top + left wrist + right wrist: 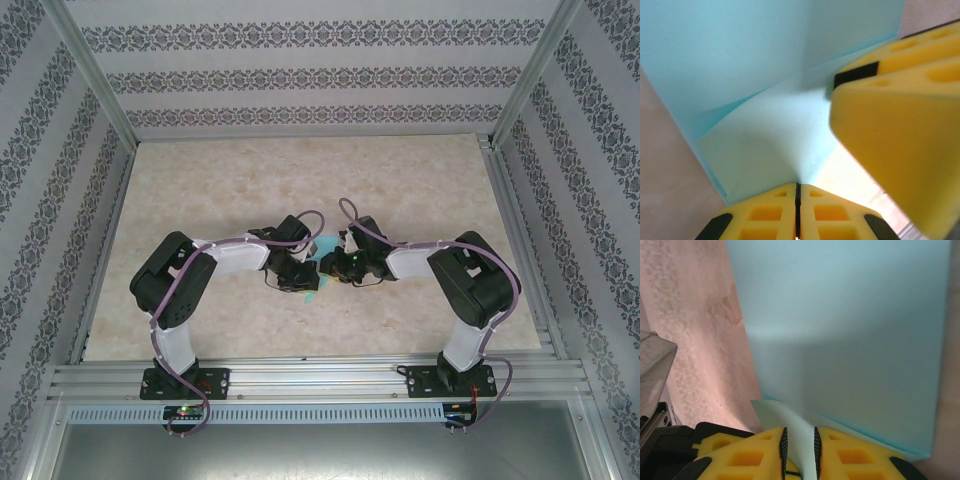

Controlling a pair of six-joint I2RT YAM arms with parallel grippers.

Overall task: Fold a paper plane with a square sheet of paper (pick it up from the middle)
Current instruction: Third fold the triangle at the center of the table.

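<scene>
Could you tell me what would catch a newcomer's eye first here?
The turquoise sheet of paper stands out, lifted and bent between both arms over the table's middle. The left gripper is shut, pinching it; the right gripper has jaws narrowly parted around a fold.

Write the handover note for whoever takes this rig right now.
Left gripper: shut on the paper.
Right gripper: jaws slightly apart with a fold of the paper between them; the grip looks loose.
Paper: between the two grippers at the middle of the table, bent, with layers overlapping.
Done: paper gripped, and a first fold seems begun.
Left: nearly all the folding; no plane shape yet.
</scene>
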